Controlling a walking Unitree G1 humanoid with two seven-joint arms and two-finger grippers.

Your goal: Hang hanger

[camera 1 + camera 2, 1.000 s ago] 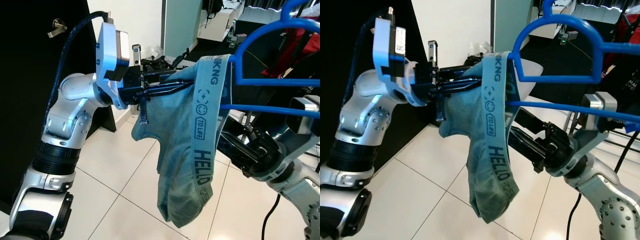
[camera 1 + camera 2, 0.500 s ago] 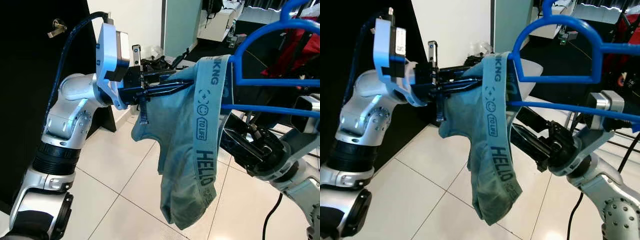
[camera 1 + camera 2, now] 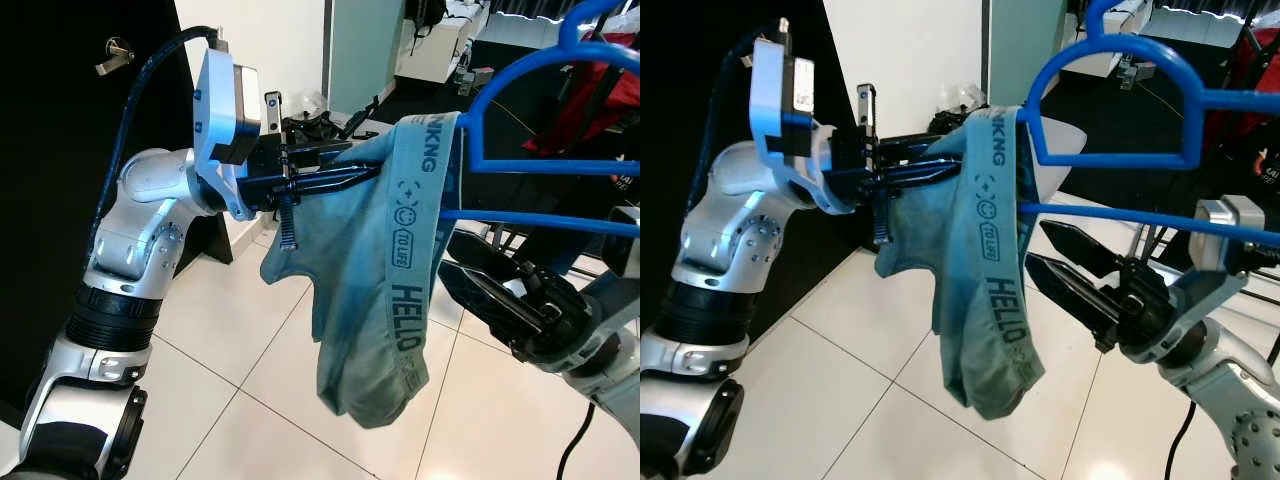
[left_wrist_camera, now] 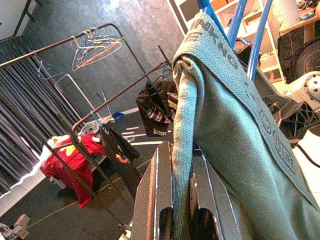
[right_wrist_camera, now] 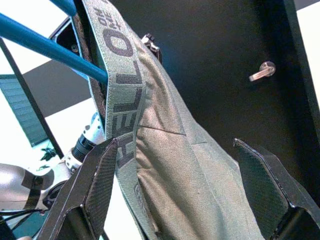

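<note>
A blue plastic hanger (image 3: 1120, 158) is held up at chest height, its bars running out of the picture on the right. A teal pair of underwear (image 3: 360, 300) with a "HELLO" waistband is draped over its left end and hangs down. My left gripper (image 3: 375, 172) reaches in from the left and is shut on the upper edge of the underwear; the cloth is pinched between its fingers (image 4: 157, 200). My right gripper (image 3: 1042, 246) sits just under the hanger's lower bar, open, its fingers (image 5: 95, 185) spread to the right of the hanging cloth.
A black door with a metal handle (image 3: 115, 55) stands close on the left. White floor tiles (image 3: 230, 330) lie below. A clothes rack with hangers (image 4: 100, 35) and a red garment (image 3: 610, 90) stands behind on the right.
My right gripper's fingers have spread apart and the arm has drawn back a little to the right. The lower part of the underwear has risen slightly. The left arm is unmoved.
</note>
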